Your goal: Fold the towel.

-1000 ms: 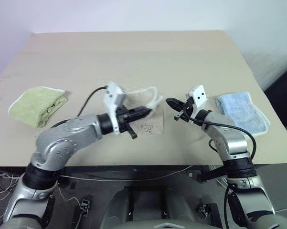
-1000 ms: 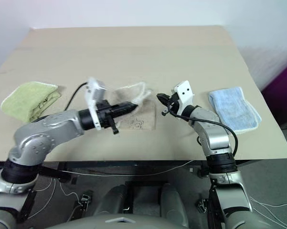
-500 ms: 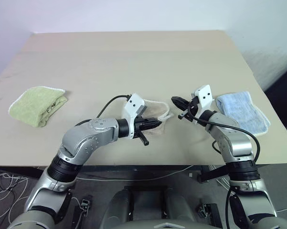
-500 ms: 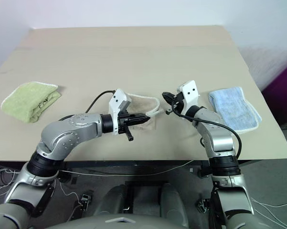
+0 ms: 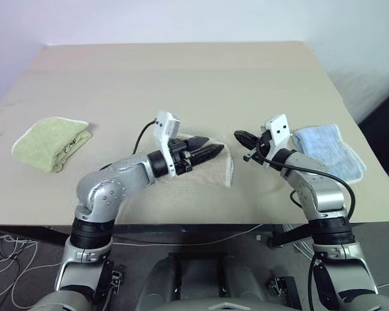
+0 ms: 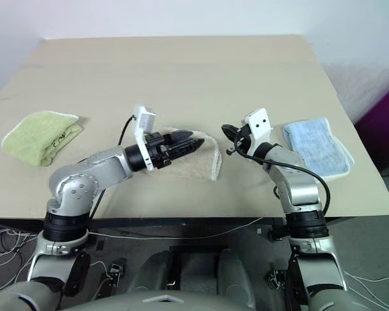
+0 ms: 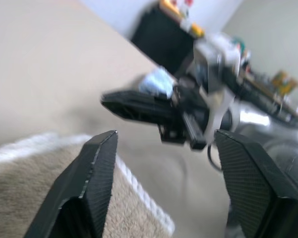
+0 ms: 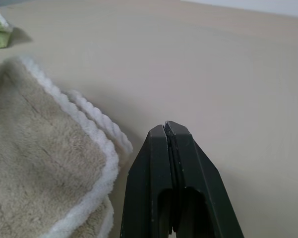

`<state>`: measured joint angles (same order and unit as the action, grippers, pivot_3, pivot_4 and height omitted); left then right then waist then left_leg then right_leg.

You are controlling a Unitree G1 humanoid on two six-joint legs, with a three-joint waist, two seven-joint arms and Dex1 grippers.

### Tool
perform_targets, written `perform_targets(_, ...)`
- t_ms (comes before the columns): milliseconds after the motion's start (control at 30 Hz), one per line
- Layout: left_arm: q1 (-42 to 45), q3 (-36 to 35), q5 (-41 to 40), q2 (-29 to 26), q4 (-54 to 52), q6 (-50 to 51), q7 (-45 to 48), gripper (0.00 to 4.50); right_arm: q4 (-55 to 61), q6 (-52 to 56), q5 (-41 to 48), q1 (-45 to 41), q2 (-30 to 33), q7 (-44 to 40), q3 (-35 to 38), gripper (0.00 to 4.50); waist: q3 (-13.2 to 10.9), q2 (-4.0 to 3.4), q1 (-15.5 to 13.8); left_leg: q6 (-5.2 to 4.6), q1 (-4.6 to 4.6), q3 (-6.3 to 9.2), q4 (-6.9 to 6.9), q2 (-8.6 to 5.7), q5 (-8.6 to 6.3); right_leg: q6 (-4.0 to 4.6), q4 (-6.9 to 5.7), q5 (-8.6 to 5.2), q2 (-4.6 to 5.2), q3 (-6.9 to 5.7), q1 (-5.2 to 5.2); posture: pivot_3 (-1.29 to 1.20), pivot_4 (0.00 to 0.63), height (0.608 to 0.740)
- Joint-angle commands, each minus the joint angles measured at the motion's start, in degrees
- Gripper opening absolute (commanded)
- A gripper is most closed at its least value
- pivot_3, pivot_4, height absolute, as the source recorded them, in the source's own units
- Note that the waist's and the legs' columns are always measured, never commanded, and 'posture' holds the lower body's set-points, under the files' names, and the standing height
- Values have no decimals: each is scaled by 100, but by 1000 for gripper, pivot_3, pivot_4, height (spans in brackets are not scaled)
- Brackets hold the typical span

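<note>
Beige towel (image 6: 197, 159) lies folded on the surface (image 6: 181, 71); left end effector (image 6: 193, 143) released above it, right end effector (image 6: 225, 129) clenched empty; perhaps 1 tidy left.

Evenly and softly lit from above — no glare on the table (image 5: 181, 71). Only faint, short shadows under the towel (image 8: 44, 163) edge. Head views sharp enough; left wrist view smeared by motion — right gripper (image 7: 114, 101) and background out of focus.

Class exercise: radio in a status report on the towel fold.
Left gripper open above beige towel. Right gripper shut, beside it. Towel lies folded. Nothing in the way.
</note>
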<state>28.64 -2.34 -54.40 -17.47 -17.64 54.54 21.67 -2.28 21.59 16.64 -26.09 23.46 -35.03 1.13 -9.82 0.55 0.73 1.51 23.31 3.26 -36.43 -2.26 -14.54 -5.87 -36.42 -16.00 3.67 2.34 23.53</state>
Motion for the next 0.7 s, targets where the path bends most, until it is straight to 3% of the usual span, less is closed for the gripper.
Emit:
perform_targets(33,-56,-356,146,-220,-160,-167,-120,3235,363,15,209,-153,56,-64,223,0,0,0,0,0,0,0,-1,0,0,0,-1,0,0,0,0,0,150,740)
perform_targets(133,-338,-44,1042,-777,-82,-706,206,2638,618,230,459,-153,73,-210,242,0,0,-1,26,1,-2,-2,-2,0,0,0,-4,0,-3,2,0,0,150,740)
perform_targets(367,-568,-254,1094,-915,91,-1320,1024,196,1186,802,919,-79,-11,-396,105,0,-1,1,-29,-7,7,7,-19,-1,-4,0,-4,0,3,-2,-3,0,150,740)
perform_targets(400,-562,-92,1243,-910,189,-1381,1093,21,1217,846,903,-31,-59,-427,-37,0,0,1,-24,-13,7,7,-20,-2,-8,0,-4,0,4,-2,-4,0,150,740)
perform_targets(700,-433,1393,3316,-887,1822,-2492,1388,21,15,595,139,75,-417,-409,-1015,0,0,0,-7,-18,5,4,-29,-1,-11,0,-16,0,-2,-5,-1,0,150,740)
